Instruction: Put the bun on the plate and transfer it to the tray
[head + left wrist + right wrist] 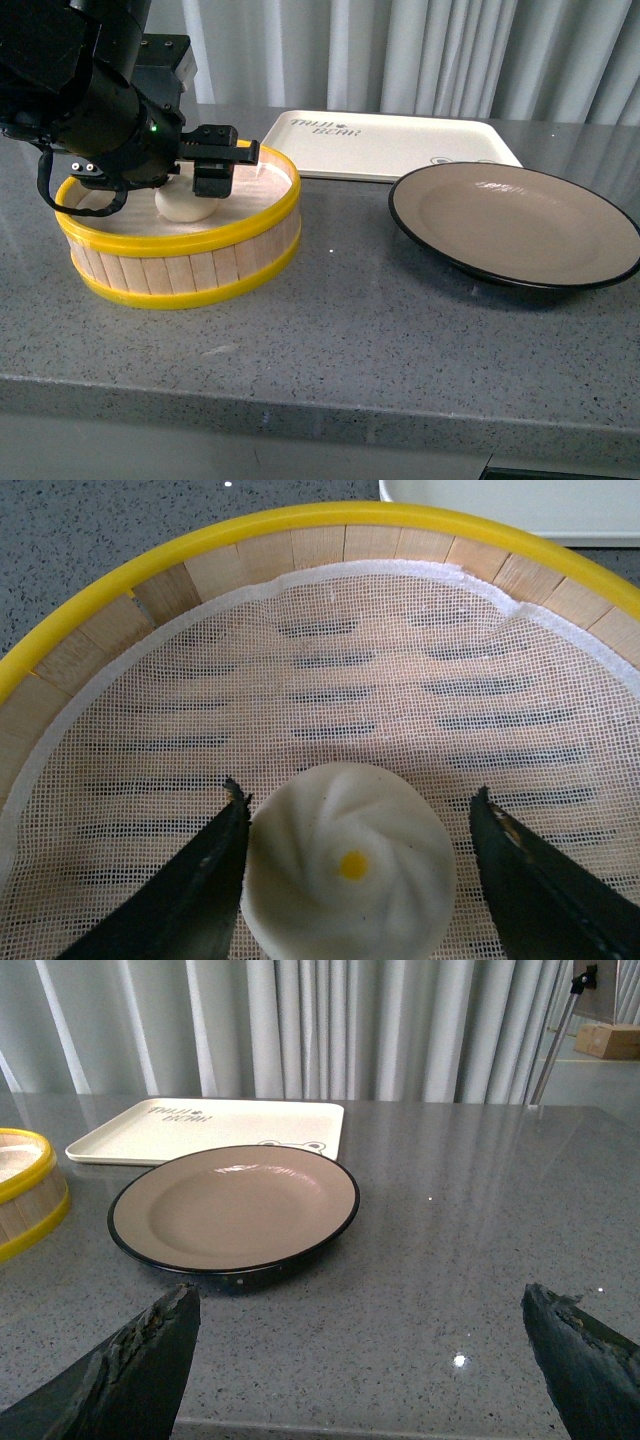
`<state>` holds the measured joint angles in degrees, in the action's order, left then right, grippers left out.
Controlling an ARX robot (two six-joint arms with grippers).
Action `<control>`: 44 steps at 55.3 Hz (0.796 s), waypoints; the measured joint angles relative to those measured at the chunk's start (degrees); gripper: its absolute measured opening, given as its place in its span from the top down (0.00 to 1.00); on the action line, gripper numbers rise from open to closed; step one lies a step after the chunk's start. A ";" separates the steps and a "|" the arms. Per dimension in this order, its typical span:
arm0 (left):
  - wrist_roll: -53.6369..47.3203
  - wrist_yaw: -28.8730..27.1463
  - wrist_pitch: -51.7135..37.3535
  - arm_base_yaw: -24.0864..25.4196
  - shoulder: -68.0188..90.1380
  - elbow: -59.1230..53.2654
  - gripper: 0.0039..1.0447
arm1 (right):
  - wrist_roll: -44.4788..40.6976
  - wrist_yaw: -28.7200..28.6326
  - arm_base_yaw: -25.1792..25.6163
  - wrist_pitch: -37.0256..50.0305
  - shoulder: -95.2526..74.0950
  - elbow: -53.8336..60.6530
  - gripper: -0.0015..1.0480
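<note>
The bun sits in the steamer basket, on the white mesh liner. It has a small yellow dot in the middle of its swirl. In my left wrist view its near edge is cut off. In the front view the claw hides only the upper part of it. My left claw is spread open, with one finger on each side of the bun. One finger is right at the bun and I cannot tell if it touches. The other has a gap. The plate rests on the grey worktop, apart from the basket. The tray lies behind both, its lettering too small to read. My right claw hangs wide open over the worktop, near the plate, holding nothing.
</note>
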<state>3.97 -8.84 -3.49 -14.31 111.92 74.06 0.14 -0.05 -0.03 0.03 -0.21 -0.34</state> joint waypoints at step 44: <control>-3.93 1.79 2.08 -12.26 -10.12 5.97 0.97 | 0.00 0.00 0.00 0.00 0.00 0.00 0.08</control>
<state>0.03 -7.05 -1.41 -26.57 101.80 80.03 0.14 -0.05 -0.03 0.03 -0.21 -0.34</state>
